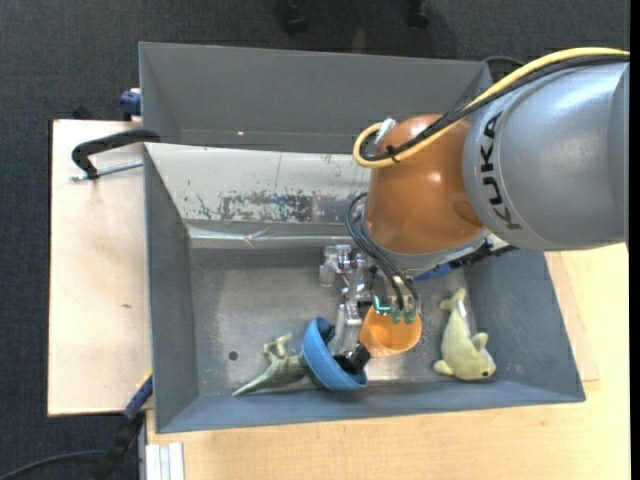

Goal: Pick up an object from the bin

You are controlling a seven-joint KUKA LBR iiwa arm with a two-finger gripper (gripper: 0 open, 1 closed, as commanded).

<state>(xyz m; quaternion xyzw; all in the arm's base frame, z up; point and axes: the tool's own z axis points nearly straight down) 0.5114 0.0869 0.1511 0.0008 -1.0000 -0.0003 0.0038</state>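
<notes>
My gripper [349, 313] hangs low over the front middle of the bin, under the arm's orange cover. Its lower end comes down between a blue bowl-shaped cup [322, 356], lying on its side against the front wall, and an orange rounded thing [388, 333] just to the right. The cup's dark inside faces the gripper. Whether the gripper touches either of them I cannot tell. A green toy dinosaur [276, 365] lies left of the blue cup, its tail pointing to the front left corner.
A pale yellow plush seal [463, 348] lies at the front right, apart from the gripper. The arm and its orange cover hide the right middle of the bin floor. The bin's steep walls close in at the front.
</notes>
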